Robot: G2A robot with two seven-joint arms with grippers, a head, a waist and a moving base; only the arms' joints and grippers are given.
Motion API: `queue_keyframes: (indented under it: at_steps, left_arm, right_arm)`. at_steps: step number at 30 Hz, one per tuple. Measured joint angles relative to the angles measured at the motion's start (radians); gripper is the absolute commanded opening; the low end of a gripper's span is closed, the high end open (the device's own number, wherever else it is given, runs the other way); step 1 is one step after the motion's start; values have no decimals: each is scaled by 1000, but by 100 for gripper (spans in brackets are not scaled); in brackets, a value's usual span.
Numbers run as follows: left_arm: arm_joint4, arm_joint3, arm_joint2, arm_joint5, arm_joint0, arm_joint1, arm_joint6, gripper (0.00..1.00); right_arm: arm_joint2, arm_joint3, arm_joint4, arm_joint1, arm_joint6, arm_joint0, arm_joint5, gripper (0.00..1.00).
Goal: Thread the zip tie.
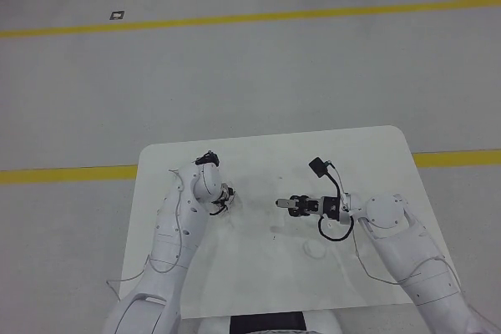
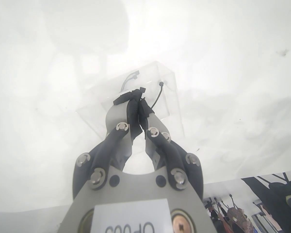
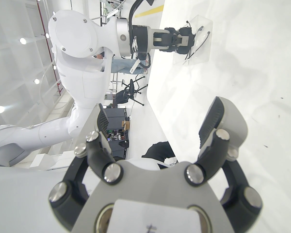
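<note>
Left end effector [image 2: 138, 104] sits inside the box [image 2: 171, 78], clenched, seemingly on a zip tie [image 2: 142, 90]; the thin grip could slip, or snag other ties [image 2: 157, 98]; right end effector [image 3: 158, 109] is released, well apart from the box.

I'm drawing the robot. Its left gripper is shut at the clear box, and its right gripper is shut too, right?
No, the right gripper is open, as the right wrist view shows. The left gripper is shut at the clear box.

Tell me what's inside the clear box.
A few black zip ties lie in the box, the left gripper among them, jaws closed. Whatever is under the jaws is covered.
</note>
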Motion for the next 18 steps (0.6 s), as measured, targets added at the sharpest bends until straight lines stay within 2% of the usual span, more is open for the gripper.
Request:
queue_keyframes:
  at_steps: [7, 10, 18]
  left_arm:
    - [8, -206, -24, -8, 101, 13, -37, 0]
    - [7, -272, -35, -18, 135, 21, -48, 0]
    - [-39, -374, -65, -54, 186, 37, -56, 0]
  right_arm:
    - [0, 0, 0, 0, 0, 0, 0, 100]
    - [0, 0, 0, 0, 0, 0, 0, 100]
    - [0, 0, 0, 0, 0, 0, 0, 100]
